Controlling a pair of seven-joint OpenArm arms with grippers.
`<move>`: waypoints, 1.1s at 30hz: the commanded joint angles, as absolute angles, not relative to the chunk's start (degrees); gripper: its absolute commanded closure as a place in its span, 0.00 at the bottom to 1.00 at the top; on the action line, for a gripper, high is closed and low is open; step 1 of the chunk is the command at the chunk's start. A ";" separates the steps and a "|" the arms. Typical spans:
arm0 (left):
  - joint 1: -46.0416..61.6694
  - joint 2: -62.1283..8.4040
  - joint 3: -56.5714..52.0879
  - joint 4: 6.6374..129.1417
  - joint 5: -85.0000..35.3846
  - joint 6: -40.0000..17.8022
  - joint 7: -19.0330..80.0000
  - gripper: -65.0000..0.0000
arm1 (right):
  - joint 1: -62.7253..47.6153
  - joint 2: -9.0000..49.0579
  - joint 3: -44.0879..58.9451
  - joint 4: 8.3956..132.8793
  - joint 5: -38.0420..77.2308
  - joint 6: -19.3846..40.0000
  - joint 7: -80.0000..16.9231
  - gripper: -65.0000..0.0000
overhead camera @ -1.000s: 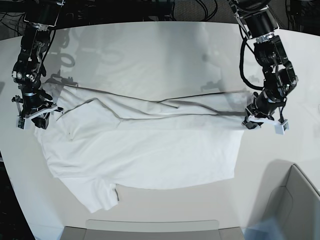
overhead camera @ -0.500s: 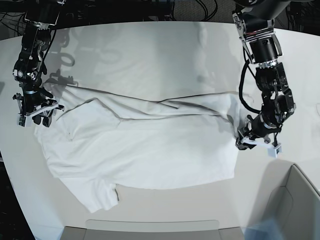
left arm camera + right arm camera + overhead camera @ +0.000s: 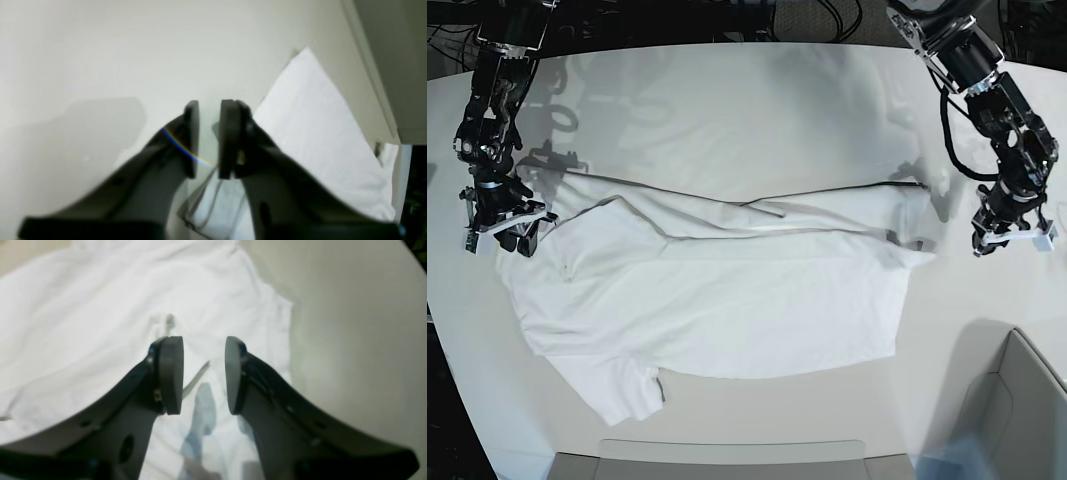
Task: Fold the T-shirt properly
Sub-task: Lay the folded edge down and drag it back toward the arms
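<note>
1. Your two arms are black, built from chunky jointed segments.
2. Black cables loop loosely along the links above each end effector.
3. The left end effector [image 3: 1010, 240] carries a white bracket at its tip; the right end effector [image 3: 499, 228] has one too.
4. Up close, your fingers [image 3: 171, 373] are dark grey, curved, with flat pads and small screw holes behind them.

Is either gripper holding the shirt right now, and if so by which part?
Nothing is held. The left gripper stands over bare table beside the T-shirt, a narrow empty gap between its fingers. The right gripper hovers open above the cloth.
</note>
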State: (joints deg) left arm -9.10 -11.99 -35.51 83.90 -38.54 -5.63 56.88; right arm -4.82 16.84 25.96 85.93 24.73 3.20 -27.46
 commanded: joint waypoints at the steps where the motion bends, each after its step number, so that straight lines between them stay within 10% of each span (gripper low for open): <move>1: -9.98 -12.35 -31.96 86.37 -40.31 -6.46 56.84 1.00 | -4.18 17.71 24.84 87.08 25.89 3.38 -26.07 0.72; 12: -7.43 -12.88 -4.18 85.23 -40.04 -6.29 56.75 1.00 | -2.42 18.24 14.99 79.16 26.24 3.38 -26.07 0.86; 33: 1.10 -19.30 -0.75 70.55 -23.08 -6.55 54.64 1.00 | -4.26 28.62 15.16 69.85 26.33 3.30 -25.80 0.85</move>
